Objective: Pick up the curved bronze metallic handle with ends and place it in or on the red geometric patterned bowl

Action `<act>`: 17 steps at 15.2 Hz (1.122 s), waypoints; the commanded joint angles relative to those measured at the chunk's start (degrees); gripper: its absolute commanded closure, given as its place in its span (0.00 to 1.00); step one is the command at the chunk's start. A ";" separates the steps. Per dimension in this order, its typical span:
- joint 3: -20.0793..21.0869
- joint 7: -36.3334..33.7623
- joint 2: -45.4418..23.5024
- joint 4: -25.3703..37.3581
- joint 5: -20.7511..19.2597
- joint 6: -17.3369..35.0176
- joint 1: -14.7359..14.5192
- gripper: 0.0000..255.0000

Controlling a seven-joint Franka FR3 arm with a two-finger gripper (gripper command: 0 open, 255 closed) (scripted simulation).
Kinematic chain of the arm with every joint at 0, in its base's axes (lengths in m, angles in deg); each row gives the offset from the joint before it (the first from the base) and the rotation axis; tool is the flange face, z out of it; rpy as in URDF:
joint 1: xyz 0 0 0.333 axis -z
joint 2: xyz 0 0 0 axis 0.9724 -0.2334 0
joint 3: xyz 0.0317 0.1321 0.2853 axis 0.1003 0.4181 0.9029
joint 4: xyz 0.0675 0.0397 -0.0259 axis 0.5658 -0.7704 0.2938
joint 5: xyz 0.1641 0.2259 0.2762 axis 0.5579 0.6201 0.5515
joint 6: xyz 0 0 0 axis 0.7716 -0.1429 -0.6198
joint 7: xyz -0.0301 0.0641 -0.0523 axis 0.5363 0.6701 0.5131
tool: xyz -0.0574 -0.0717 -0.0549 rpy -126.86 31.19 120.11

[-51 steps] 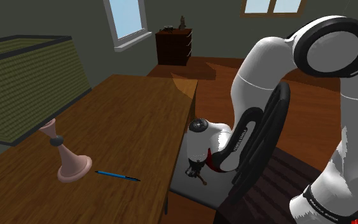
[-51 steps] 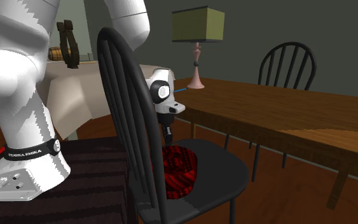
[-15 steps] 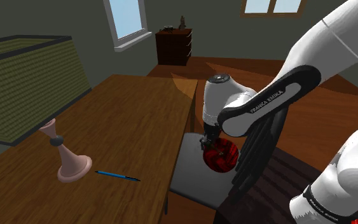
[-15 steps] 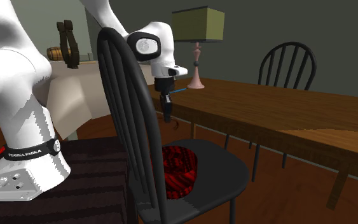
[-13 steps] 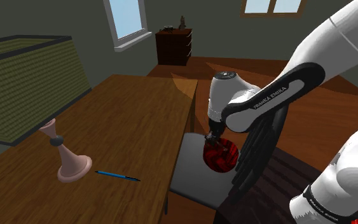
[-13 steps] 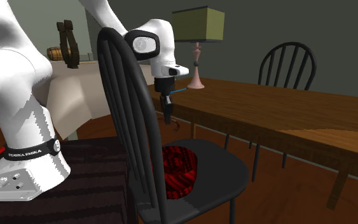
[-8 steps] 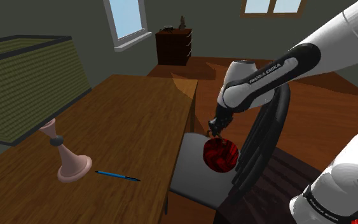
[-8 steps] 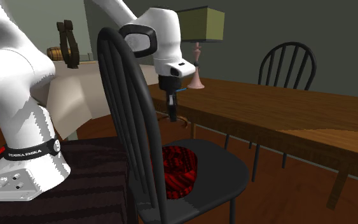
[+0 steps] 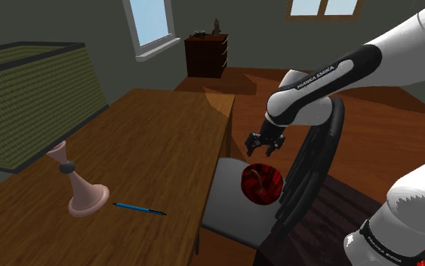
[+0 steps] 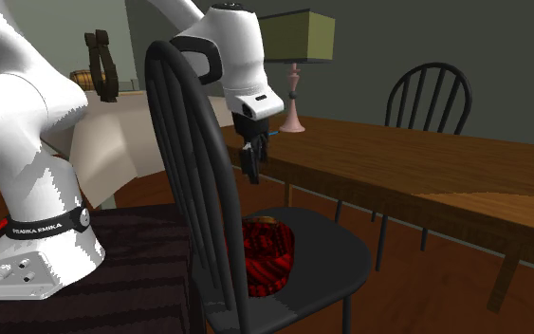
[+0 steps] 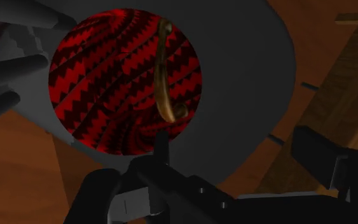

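1. The bronze handle (image 11: 159,76) lies inside the red patterned bowl (image 11: 101,83), along one side of it — so the placing looks done to me.
2. The bowl sits on the seat of a black chair (image 9: 222,202), just beside the wooden table (image 9: 165,143).
3. The jaws hang above the bowl, spread apart and holding nothing, clear of the handle.
4. All that's left, I'd judge, is for the arm to draw away.

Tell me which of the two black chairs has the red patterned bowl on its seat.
The near chair, right below the gripper, carries the bowl on its seat; the other chair stands beyond the table.
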 commanded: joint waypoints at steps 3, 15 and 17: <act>2.30 -3.81 11.00 -6.74 -1.89 1.51 -1.70 0.00; -2.76 -5.77 4.13 -7.15 -4.57 9.00 -7.72 0.00; -3.30 -6.02 2.96 -5.71 -5.64 8.69 -7.48 1.00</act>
